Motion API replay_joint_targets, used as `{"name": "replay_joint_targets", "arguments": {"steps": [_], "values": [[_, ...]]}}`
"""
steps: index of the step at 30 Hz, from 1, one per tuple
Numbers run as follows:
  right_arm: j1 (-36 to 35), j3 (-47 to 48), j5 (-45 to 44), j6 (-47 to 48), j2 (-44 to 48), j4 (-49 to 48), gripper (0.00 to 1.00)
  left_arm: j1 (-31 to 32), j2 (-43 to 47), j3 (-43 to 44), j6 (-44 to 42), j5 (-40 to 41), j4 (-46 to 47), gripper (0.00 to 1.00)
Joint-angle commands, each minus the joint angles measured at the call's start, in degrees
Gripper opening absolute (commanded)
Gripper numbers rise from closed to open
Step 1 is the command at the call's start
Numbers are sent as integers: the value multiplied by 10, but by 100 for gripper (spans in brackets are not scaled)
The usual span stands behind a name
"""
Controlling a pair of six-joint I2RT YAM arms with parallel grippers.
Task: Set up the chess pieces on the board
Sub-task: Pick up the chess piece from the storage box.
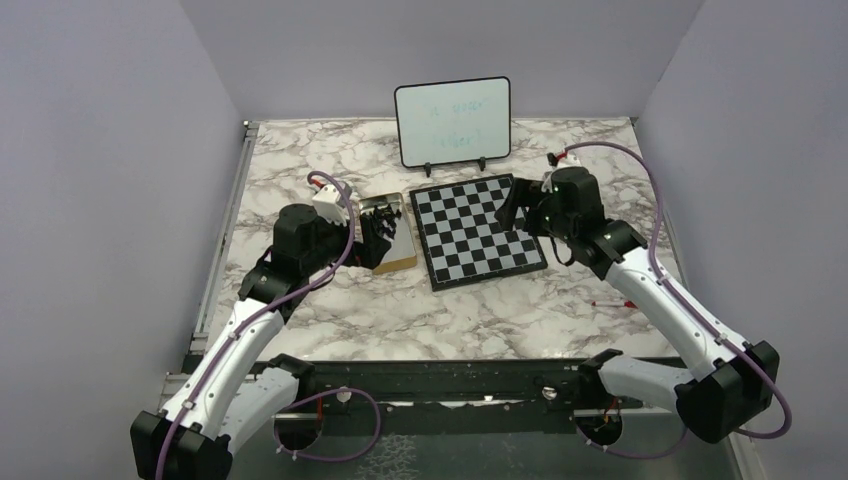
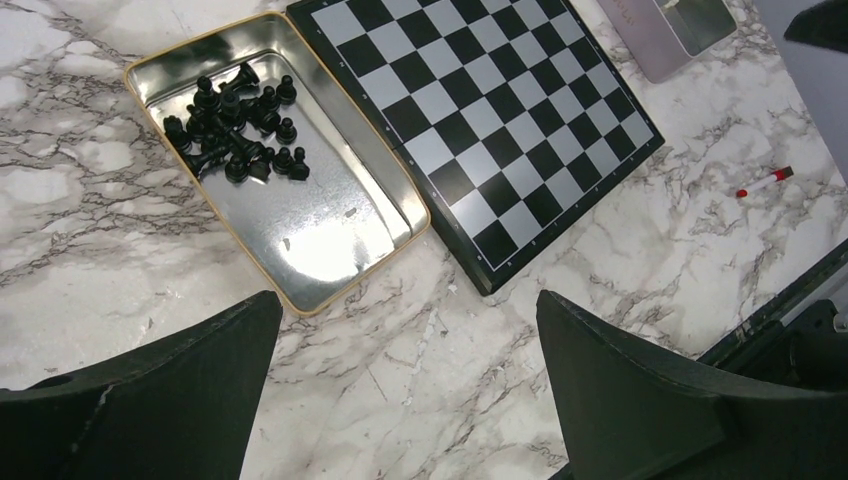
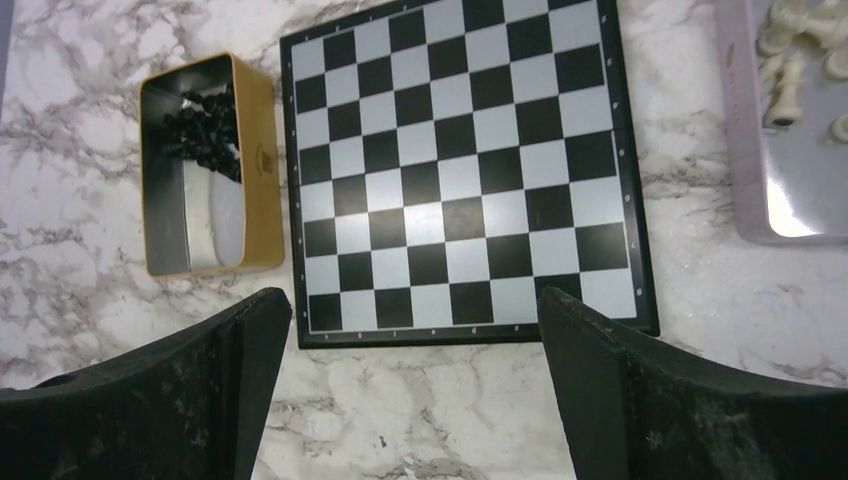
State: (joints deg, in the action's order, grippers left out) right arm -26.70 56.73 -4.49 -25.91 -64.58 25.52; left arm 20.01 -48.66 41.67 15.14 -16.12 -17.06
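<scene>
The board [image 1: 478,230] lies flat at the table's middle, with no piece standing on it. Pale chess pieces [image 3: 800,50] lie in a grey tray [image 3: 790,190] to the board's right; the right arm hides that tray in the top view. Black pieces [image 2: 235,130] sit heaped in a gold-rimmed tin [image 2: 330,240] left of the board. My left gripper [image 2: 408,310] hangs open over bare marble near the tin's front corner. My right gripper [image 3: 412,300] hovers open above the board's right side. Neither holds anything.
A white whiteboard [image 1: 452,122] on a stand sits behind the board. A red-capped marker [image 1: 607,302] lies on the marble to the right front. Grey walls close in the table on three sides.
</scene>
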Motion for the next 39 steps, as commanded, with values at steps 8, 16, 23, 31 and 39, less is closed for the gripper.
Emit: {"name": "replay_joint_targets", "arguments": {"steps": [8, 16, 23, 31, 39], "values": [[-3, 93, -185, 80, -138, -10, 86, 3, 28, -7, -9, 24, -17, 99], [80, 120, -174, 108, -199, -61, 47, 4, 27, -10, -13, 29, -13, 99], [164, 154, -155, 116, -264, -73, 39, 6, 33, -12, -15, 31, -11, 99], [238, 192, -97, 124, -346, -96, 39, 6, 32, -12, -17, 35, -11, 99], [264, 230, -82, 141, -418, -94, 41, 7, 25, -12, -17, 35, -11, 99]]}}
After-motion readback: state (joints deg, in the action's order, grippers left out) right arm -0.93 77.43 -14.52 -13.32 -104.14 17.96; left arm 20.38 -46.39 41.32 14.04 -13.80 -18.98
